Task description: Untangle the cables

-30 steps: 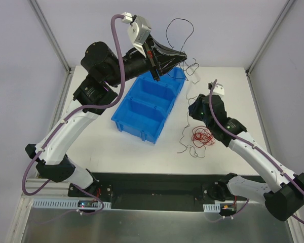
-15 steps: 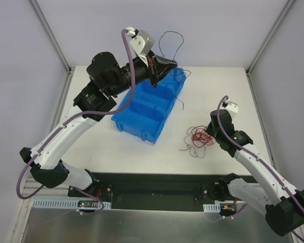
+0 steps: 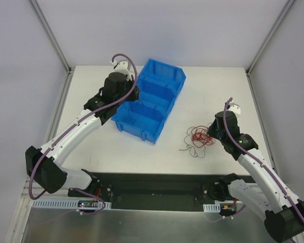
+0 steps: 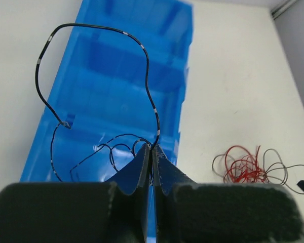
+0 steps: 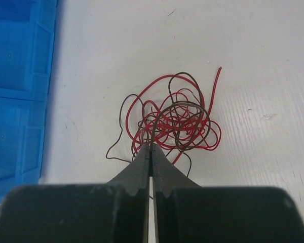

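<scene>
The cables are split in two places. One thin black cable (image 4: 146, 71) with pale bands loops up over the blue bin (image 4: 116, 86). My left gripper (image 4: 153, 148) is shut on it, low above the bin's middle compartment (image 3: 153, 96). A red and dark tangle (image 5: 175, 116) lies on the white table to the right of the bin (image 3: 200, 137). My right gripper (image 5: 150, 146) is shut at the tangle's near edge, with a dark strand pinched between its tips. In the top view the right gripper (image 3: 211, 133) sits just right of the tangle.
The blue bin (image 3: 164, 69) has three compartments and lies diagonally at the table's middle back. Its side wall (image 5: 20, 76) shows at the left of the right wrist view. Grey frame posts stand at the back corners. A black base rail runs along the near edge.
My left arm has dropped from high above the bin to low over it, carrying the black cable. My right gripper moved nearer to the tangle's right side and closed there.
</scene>
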